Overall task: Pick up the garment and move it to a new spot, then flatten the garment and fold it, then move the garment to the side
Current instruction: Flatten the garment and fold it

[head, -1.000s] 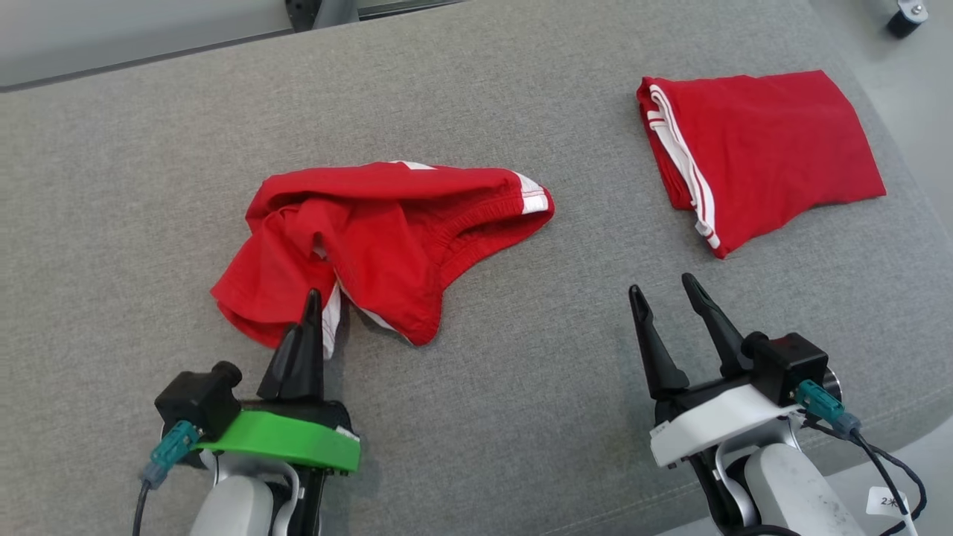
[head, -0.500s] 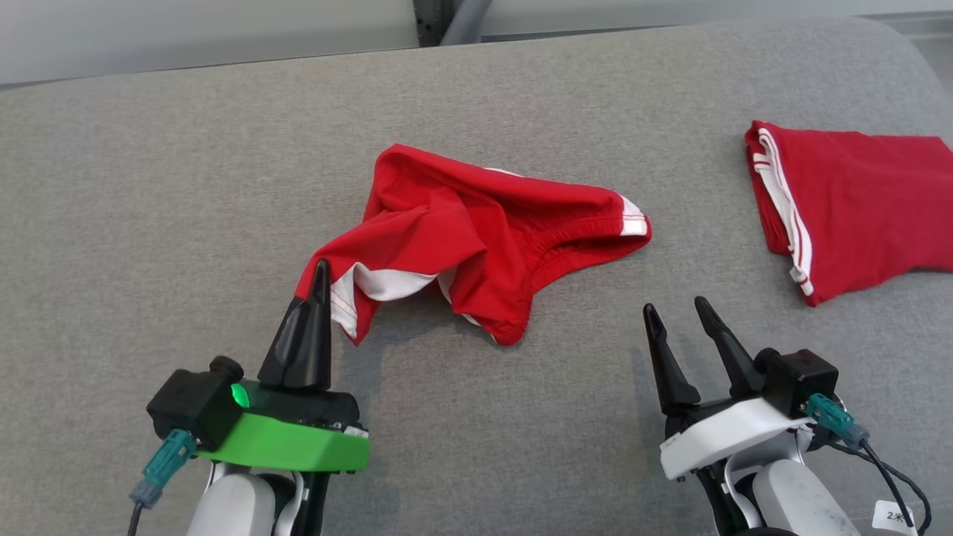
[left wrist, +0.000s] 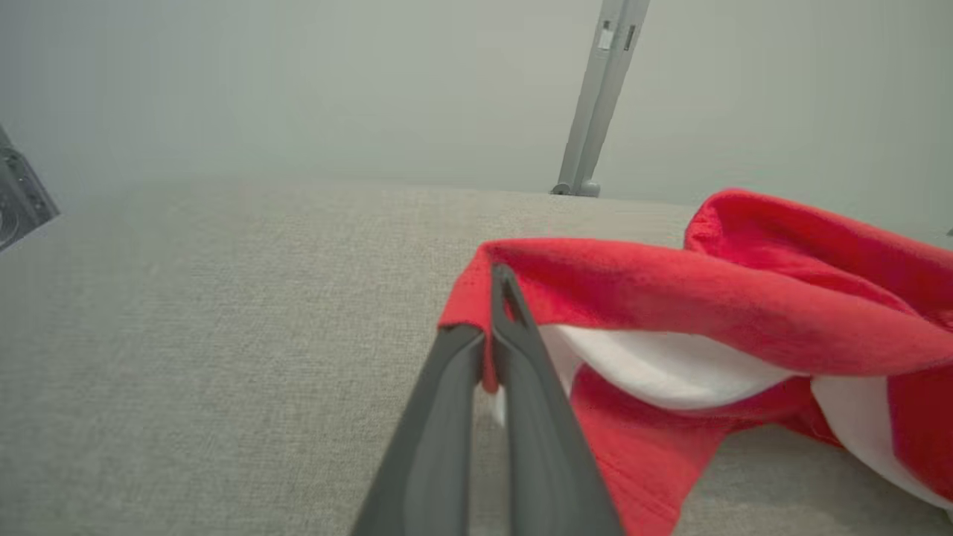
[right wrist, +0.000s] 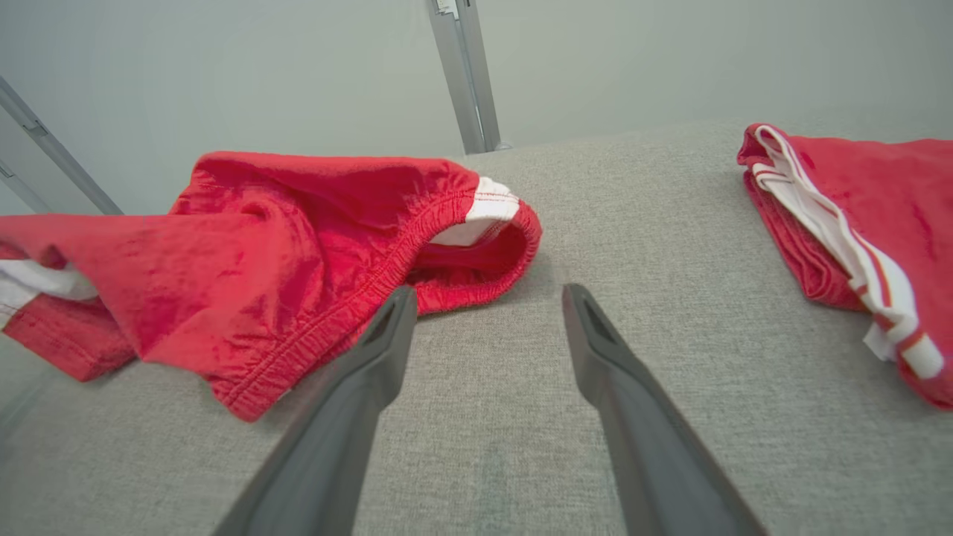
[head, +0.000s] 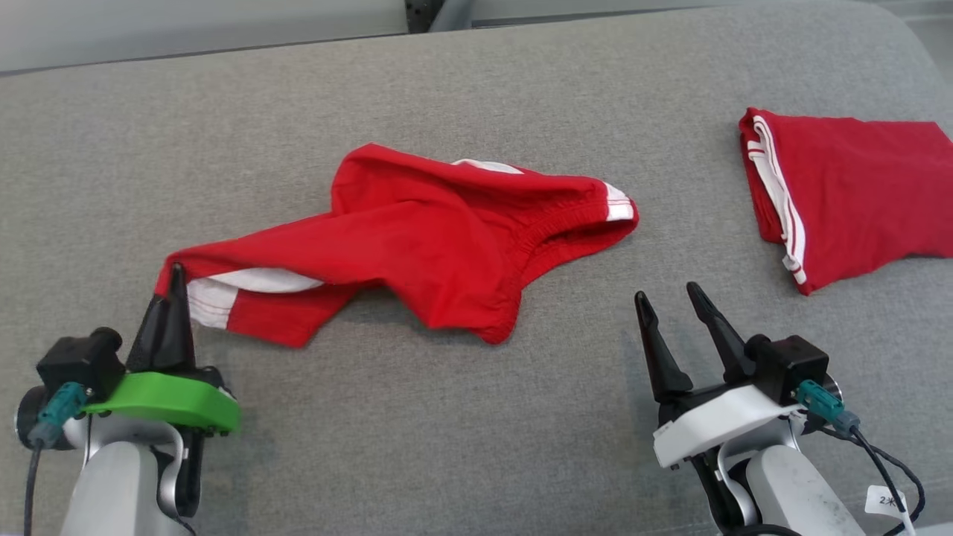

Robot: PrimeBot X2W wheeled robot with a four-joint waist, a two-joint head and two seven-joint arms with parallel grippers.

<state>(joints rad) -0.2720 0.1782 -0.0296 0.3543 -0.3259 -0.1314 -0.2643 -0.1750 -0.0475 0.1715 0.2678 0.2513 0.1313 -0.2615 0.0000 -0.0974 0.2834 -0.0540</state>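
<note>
My left gripper (head: 177, 274), pinched on a hem of the garment (head: 447, 238), has drawn it toward the left edge of the cushion (head: 476, 89); it lies stretched mid-cushion, flattening begun; my right gripper (head: 665, 291) waits wide, empty.

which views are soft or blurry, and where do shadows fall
Head view: sharp, evenly lit, with a faint shadow beneath the garment. Left wrist view: the left gripper is blurred close up and the background is hazy. Right wrist view: the right gripper looks soft, while the grey surface shows a crisp weave.
</note>
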